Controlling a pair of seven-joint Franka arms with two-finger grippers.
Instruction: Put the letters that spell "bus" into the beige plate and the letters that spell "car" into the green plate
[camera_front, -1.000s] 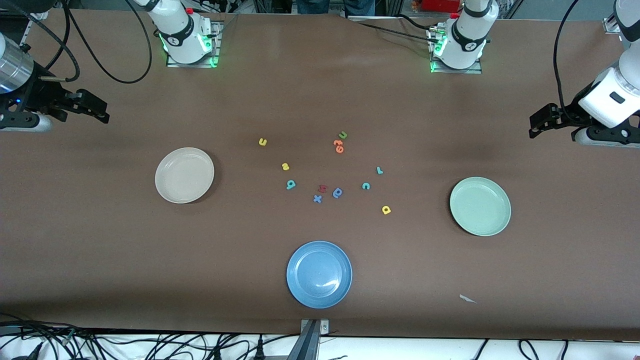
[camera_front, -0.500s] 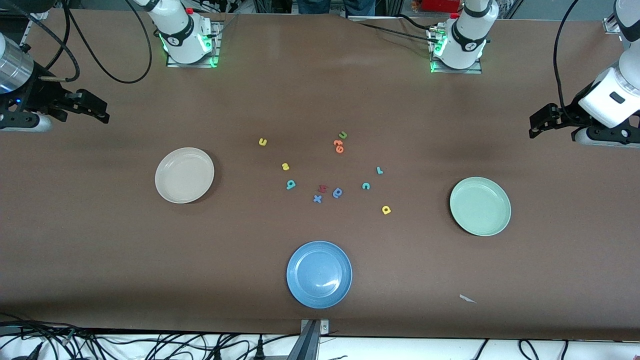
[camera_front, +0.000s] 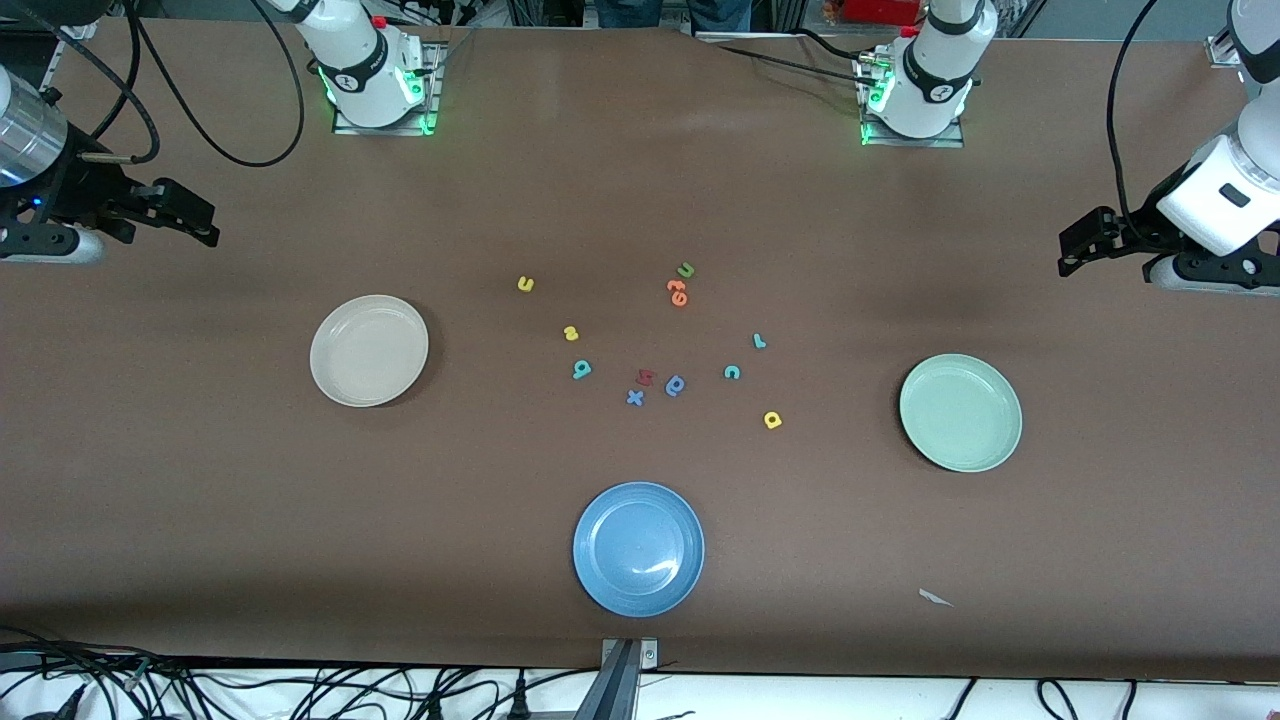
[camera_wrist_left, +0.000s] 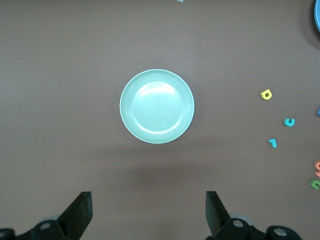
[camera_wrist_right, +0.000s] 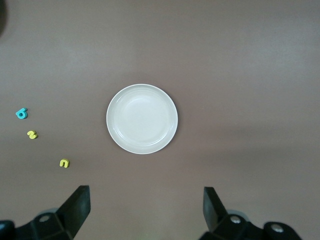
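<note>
The yellow u (camera_front: 525, 284), yellow s (camera_front: 571, 333) and teal b (camera_front: 581, 370) lie mid-table toward the empty beige plate (camera_front: 369, 350). The teal r (camera_front: 759, 340), teal c (camera_front: 732, 372) and yellow a (camera_front: 772, 420) lie toward the empty green plate (camera_front: 960, 412). My right gripper (camera_front: 203, 224) hangs open and holds nothing, high over the table's right-arm end, looking down on the beige plate (camera_wrist_right: 142, 118). My left gripper (camera_front: 1076, 246) hangs open and holds nothing over the left-arm end, above the green plate (camera_wrist_left: 157, 106).
A blue plate (camera_front: 638, 548) sits nearest the front camera. Other letters lie among the task's own: a green u (camera_front: 685, 270), an orange one (camera_front: 678, 292), a red one (camera_front: 644, 377), a blue looped one (camera_front: 676, 385) and a blue x (camera_front: 635, 397). A white scrap (camera_front: 935, 598) lies near the front edge.
</note>
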